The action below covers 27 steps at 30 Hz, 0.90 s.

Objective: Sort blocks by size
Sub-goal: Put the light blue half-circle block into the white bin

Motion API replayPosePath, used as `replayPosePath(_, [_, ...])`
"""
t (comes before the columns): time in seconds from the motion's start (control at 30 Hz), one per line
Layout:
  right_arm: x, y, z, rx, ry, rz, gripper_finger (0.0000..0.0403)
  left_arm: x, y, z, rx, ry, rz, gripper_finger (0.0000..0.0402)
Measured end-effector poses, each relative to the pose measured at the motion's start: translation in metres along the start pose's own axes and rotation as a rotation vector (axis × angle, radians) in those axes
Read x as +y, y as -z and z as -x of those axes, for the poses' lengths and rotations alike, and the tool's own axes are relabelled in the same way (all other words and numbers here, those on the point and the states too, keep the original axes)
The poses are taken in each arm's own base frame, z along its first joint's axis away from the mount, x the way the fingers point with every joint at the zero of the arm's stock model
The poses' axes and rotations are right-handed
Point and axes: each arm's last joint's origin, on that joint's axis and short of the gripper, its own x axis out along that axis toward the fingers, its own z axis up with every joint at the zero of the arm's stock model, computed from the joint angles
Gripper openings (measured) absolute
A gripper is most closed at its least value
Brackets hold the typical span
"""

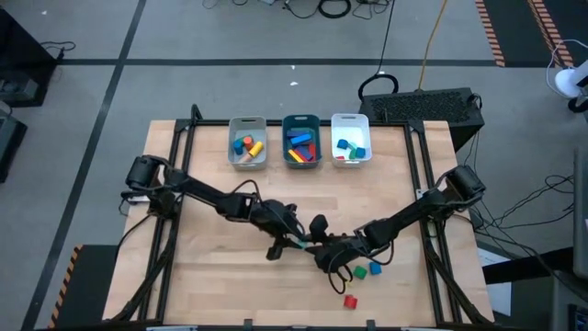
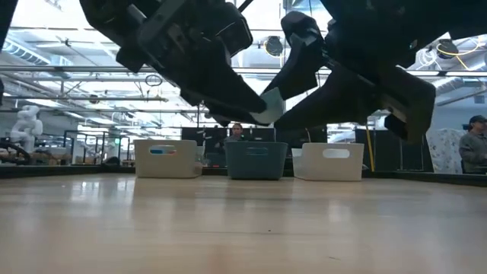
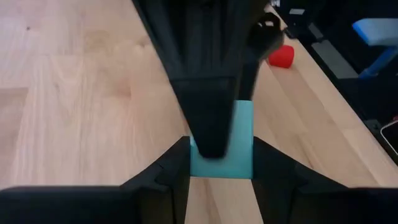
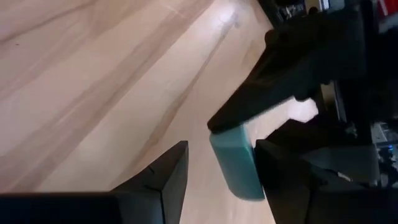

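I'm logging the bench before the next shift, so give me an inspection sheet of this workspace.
Surface: wooden table, bare wood in front.
Job's things: blocks sorted into the grey tray, teal tray and white tray; green block, blue block and red block loose near the front; cyan block held above the table.
Clutter: nothing seen.
Grippers: left gripper shut on the cyan block; right gripper open around the same block, mid-table.
Cables: floor cables behind the table, more cables to its right.
Surroundings: open lab hall; a seated person far off.
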Motion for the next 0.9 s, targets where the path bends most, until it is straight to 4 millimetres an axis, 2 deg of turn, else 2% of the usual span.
replayPosePath(0.33, [-0.0063,0.0028,-0.0034,-0.002,0.009,-0.008,0.0163,0.0014,-0.0027,0.0007,-0.023,0.036,0.001,0.0135])
replayPosePath(0.5, [-0.0079,0.0021,-0.0038,-0.010,0.021,0.001,0.0114,0.0010,-0.0024,0.0006,-0.019,0.042,0.012,0.0135])
replayPosePath(0.6, [-0.0080,0.0020,-0.0038,-0.012,0.020,0.009,0.0077,0.0006,-0.0024,0.0007,-0.016,0.058,0.082,0.0138])
replayPosePath(0.77, [-0.0086,0.0018,-0.0039,-0.013,0.026,-0.016,0.0050,0.0010,-0.0025,0.0008,-0.015,0.065,0.114,0.0179])
replayPosePath(0.9, [-0.0084,0.0030,-0.0041,-0.001,0.028,-0.091,0.0050,0.0041,-0.0030,0.0017,-0.018,0.057,0.116,0.0224])
